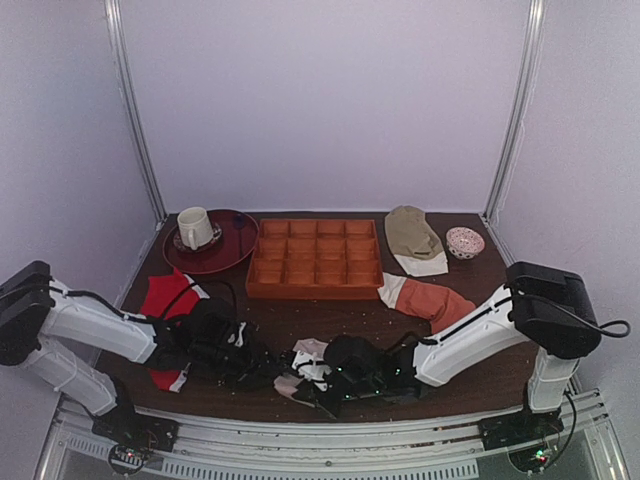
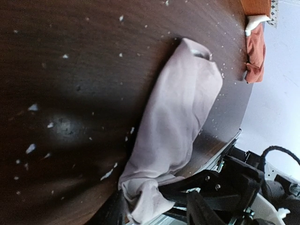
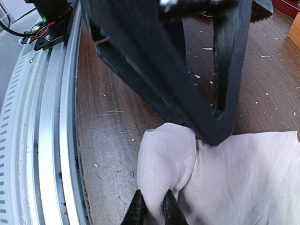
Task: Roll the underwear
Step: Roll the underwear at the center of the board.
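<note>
From where I stand, the underwear (image 1: 308, 352) lies crumpled at about 6 o'clock on the dark table (image 1: 300, 318), close to the near edge and between the two arms. Its pinkish cloth is drawn into a long, loose fold. The right gripper (image 3: 154, 209) reaches in from 4 o'clock, its fingers (image 3: 137, 210) pressed nearly together on a raised pucker at the cloth's near corner, pinching it not far from the metal rail (image 3: 51, 140). The left gripper (image 1: 262, 362) comes in from 8 o'clock and meets the same garment. In its wrist view the bunched end of the cloth sits by its fingers (image 2: 115, 212), but I cannot tell whether they clamp it or merely stand either side. The two claws are close together over the cloth. A red garment (image 1: 165, 297) lies at 8 o'clock, partly under the left arm, and an orange-rust garment (image 1: 432, 298) lies at 3. An orange tray (image 1: 315, 258) of small compartments sits toward 12, and a mug (image 1: 195, 228) stands on a dark red plate (image 1: 228, 250) at 10. An olive garment (image 1: 412, 233) and a small bowl (image 1: 464, 242) sit at 1 to 2. There are white specks (image 2: 33, 108) scattered over the wood.
</note>
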Action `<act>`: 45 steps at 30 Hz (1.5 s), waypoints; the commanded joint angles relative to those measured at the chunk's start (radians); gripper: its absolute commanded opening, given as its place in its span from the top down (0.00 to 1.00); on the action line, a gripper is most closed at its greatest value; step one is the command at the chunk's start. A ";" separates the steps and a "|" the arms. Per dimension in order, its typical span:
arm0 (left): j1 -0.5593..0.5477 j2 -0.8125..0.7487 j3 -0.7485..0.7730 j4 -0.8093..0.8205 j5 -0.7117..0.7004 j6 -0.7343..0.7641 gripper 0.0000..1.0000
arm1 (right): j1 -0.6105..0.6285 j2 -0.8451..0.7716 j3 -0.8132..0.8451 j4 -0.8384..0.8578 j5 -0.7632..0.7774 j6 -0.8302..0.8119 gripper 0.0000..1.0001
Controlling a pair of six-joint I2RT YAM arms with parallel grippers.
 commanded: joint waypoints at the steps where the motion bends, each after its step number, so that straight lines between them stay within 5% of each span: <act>1: 0.037 -0.130 0.041 -0.235 -0.082 0.068 0.51 | -0.029 0.037 -0.036 -0.056 -0.225 -0.017 1.00; 10: 0.109 -0.224 0.052 -0.326 -0.096 0.113 0.50 | -0.121 0.059 -0.104 0.130 -0.433 0.118 1.00; 30: 0.111 -0.171 0.055 -0.245 -0.102 0.099 0.50 | -0.174 0.229 -0.169 0.469 -0.576 0.360 1.00; 45: 0.111 -0.257 0.004 -0.259 -0.125 0.074 0.50 | -0.240 0.321 -0.037 0.256 -0.733 0.287 1.00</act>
